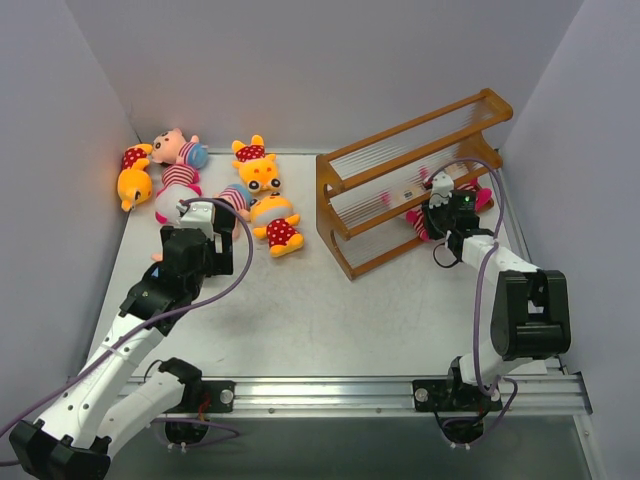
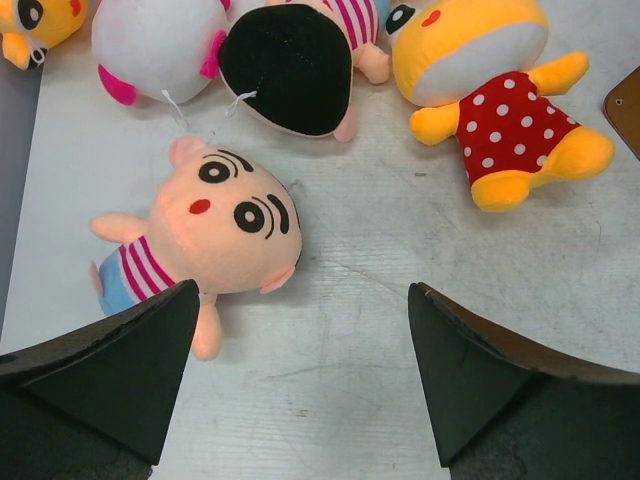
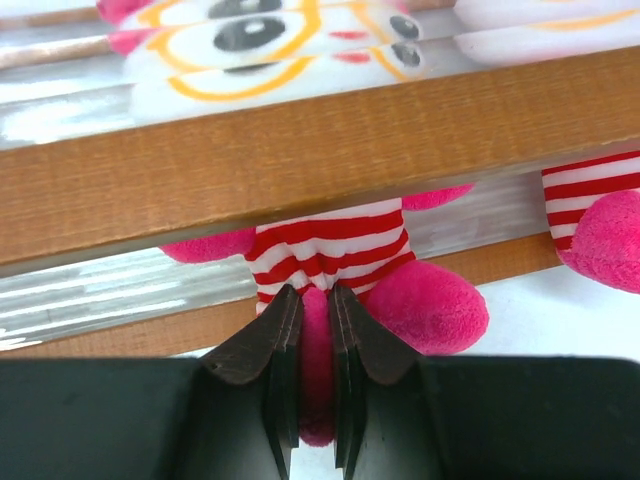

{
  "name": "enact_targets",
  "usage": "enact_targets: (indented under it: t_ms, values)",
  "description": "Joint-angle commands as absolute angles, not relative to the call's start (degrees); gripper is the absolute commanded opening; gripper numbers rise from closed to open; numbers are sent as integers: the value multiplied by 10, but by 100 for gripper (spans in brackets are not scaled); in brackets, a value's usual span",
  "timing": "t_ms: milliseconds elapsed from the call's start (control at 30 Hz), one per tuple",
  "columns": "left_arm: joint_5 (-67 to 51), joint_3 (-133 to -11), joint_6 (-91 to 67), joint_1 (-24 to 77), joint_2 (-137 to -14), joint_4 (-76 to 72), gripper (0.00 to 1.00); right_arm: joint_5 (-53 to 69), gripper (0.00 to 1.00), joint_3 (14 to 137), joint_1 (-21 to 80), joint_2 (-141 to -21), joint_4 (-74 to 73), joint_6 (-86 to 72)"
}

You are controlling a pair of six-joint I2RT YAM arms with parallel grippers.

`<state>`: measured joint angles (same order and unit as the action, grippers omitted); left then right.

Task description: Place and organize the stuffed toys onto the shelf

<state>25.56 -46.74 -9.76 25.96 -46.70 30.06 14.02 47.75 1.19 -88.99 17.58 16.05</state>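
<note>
Clenched right gripper point(image 3: 308, 300) on fuzzy magenta leg of striped doll point(image 3: 330, 245), upright behind wooden shelf point(image 3: 250, 170) rail. Released left gripper point(image 2: 302, 292) over round-headed boy doll point(image 2: 220, 225), face-up, lying diagonal.

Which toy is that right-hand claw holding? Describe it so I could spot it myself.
Look to the orange-brown wooden shelf at the table's far right. Two red-and-white striped dolls with magenta limbs sit in it. Yours is the striped doll with a magenta limb pinched in the right gripper, while its twin sits beside it, ungripped.
</note>
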Motion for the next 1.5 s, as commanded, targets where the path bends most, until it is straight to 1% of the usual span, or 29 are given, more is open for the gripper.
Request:
enact_targets:
  t_ms: [0, 33, 100, 133, 333, 367, 633, 867, 1267, 1467]
  values:
    - [263, -472, -89, 261, -465, 272, 94, 146, 14, 502, 12, -896, 185, 142]
    - [263, -473, -89, 261, -465, 272, 94, 146, 15, 504, 12, -897, 184, 141]
    - [263, -473, -89, 261, -464, 272, 94, 146, 22, 508, 12, -896, 179, 136]
    - [263, -473, -89, 261, -461, 272, 94, 149, 27, 508, 12, -895, 178, 136]
    - [262, -472, -89, 261, -459, 272, 94, 150, 40, 510, 14, -887, 165, 128]
    - [262, -473, -89, 262, -459, 272, 94, 150, 44, 510, 14, -885, 163, 128]
    - [262, -473, -89, 261, -454, 272, 94, 150, 59, 499, 22, -866, 159, 117]
    - [260, -473, -89, 261, -450, 273, 94, 148, 68, 497, 34, -842, 151, 105]
    - [258, -473, -91, 260, -444, 274, 94, 117, 75, 510, 47, -788, 95, 78]
    - [258, -473, -93, 260, -444, 274, 94, 62, 79, 545, 48, -733, 26, 36]
